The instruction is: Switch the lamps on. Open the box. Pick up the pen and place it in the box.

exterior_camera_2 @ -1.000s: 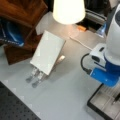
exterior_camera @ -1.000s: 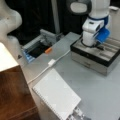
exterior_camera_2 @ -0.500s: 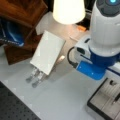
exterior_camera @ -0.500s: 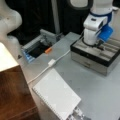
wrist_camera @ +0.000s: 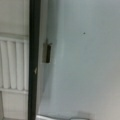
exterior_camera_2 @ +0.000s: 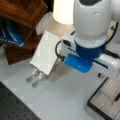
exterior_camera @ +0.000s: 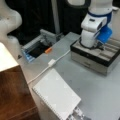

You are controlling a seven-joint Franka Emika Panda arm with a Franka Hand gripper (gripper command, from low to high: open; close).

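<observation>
The box [exterior_camera: 95,60] stands open at a front view's right, its pale divided lining showing. My gripper [exterior_camera: 88,46] hangs over the box's left end, below the white and blue wrist. A slim dark pen [exterior_camera_2: 116,97] lies on the lining inside the box [exterior_camera_2: 100,105] at a front view's bottom right. The lamp [exterior_camera_2: 63,11] glows bright at a front view's top; its cream shade [exterior_camera: 6,58] also shows at a front view's left. The wrist view looks down on the box's black rim [wrist_camera: 33,62], with lining to its left and bare table to its right.
A white spiral notebook [exterior_camera: 57,97] lies near a front view's bottom. A white cable with a square plug [exterior_camera: 51,62] crosses the table. An open tray [exterior_camera: 37,47] with an orange item stands behind. A wooden stand [exterior_camera_2: 22,15] sits at a front view's top left.
The arm has lifted from the box and swung toward the notebook side; it now fills much more of a front view. The pen stays in the box.
</observation>
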